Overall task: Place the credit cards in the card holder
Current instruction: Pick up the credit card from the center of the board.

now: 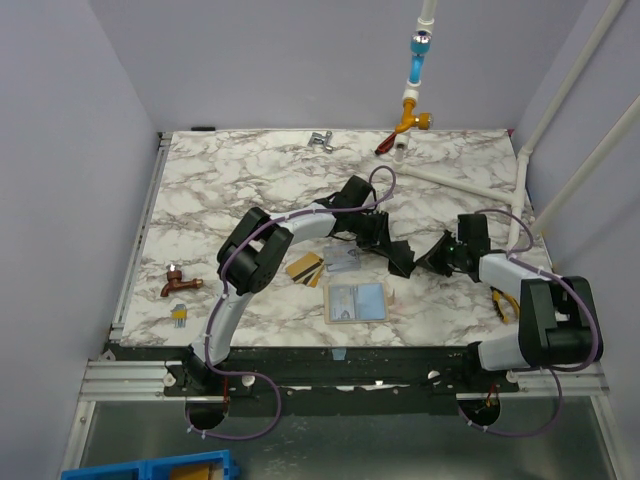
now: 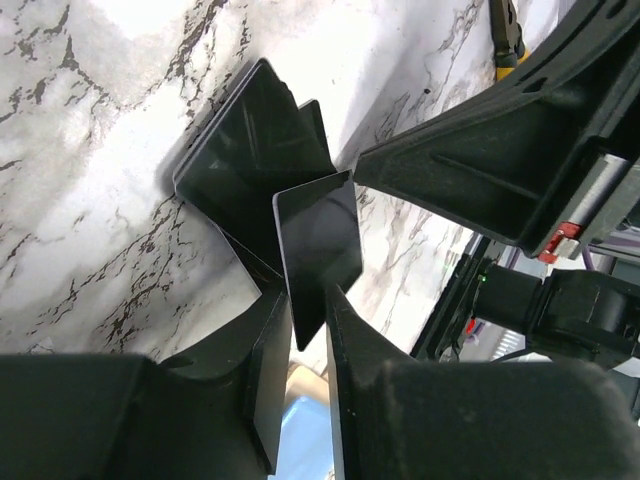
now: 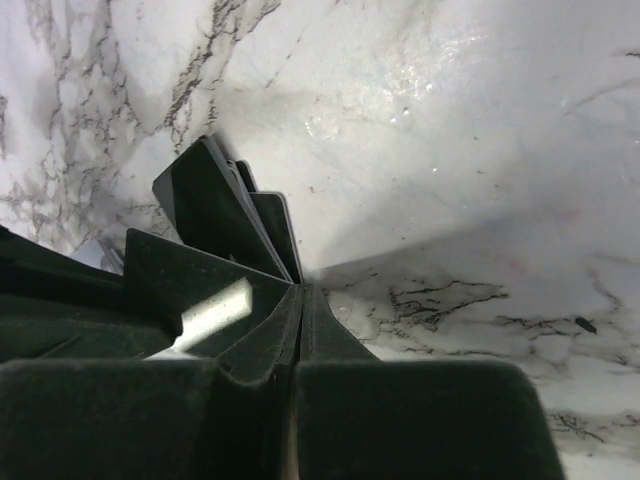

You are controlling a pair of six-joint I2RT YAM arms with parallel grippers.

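My left gripper [image 1: 398, 262] [image 2: 308, 295] is closing on a thin flat card [image 2: 320, 235] that looks dark against the light. The card is tilted up over the marble table [image 1: 250, 180]. My right gripper [image 1: 426, 262] [image 3: 302, 290] faces it from the right, shut on the card's corner, by a fanned pile of dark cards on the table. Two gold-tan cards [image 1: 305, 268] and a grey-blue card [image 1: 345, 262] lie left of the grippers. The tan card holder [image 1: 357, 302] lies flat in front, with pale blue panels showing on it.
A brass tap [image 1: 180, 283] and a small yellow tool [image 1: 179, 313] lie at the left. Yellow-handled pliers [image 1: 505, 302] lie at the right by my right arm. A metal fitting [image 1: 322, 140], a brass valve under a blue pipe [image 1: 412, 120] and white pipes [image 1: 470, 180] stand at the back.
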